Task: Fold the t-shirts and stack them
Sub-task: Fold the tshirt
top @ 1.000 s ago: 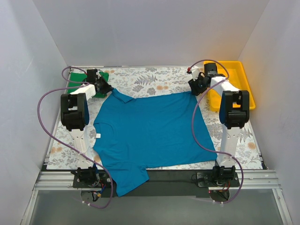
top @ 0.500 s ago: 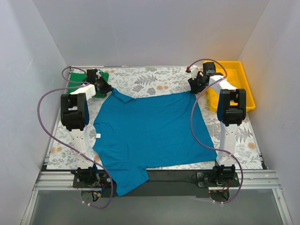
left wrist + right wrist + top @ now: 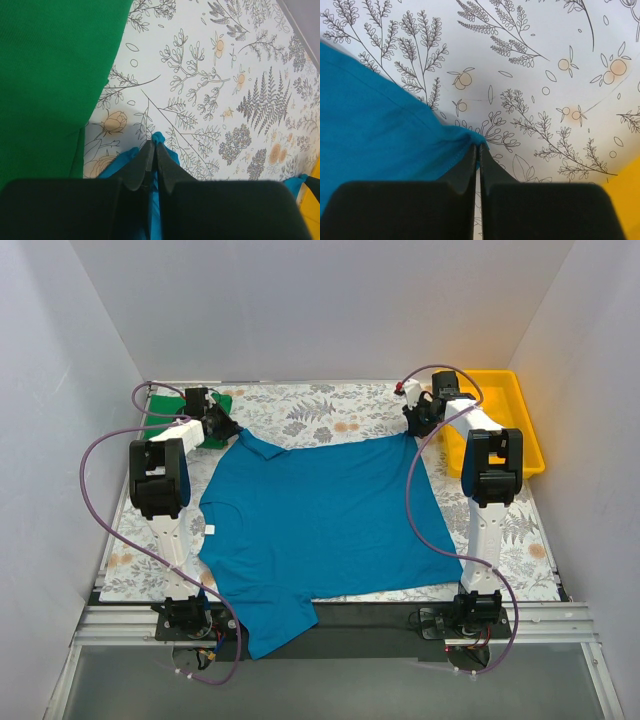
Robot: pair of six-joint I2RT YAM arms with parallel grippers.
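Note:
A teal-blue t-shirt (image 3: 320, 525) lies spread flat on the flowered table cloth, one sleeve hanging over the near edge. My left gripper (image 3: 228, 428) is shut on the shirt's far left corner; the wrist view shows blue cloth (image 3: 159, 138) pinched between the black fingers (image 3: 142, 162). My right gripper (image 3: 413, 427) is shut on the far right corner, a tuft of blue fabric (image 3: 470, 134) caught at its tips (image 3: 478, 148). A bright green t-shirt (image 3: 165, 410) lies folded at the far left corner, partly behind the left arm, and fills the left of the left wrist view (image 3: 50, 75).
A yellow plastic tray (image 3: 505, 415) stands at the far right, beside the right arm. White walls close in the table on three sides. Purple cables loop from both arms. The black rail with the arm bases (image 3: 330, 620) runs along the near edge.
The right gripper has closed on the shirt's far right corner and its arm has shifted slightly. The left arm and the shirt have stayed put.

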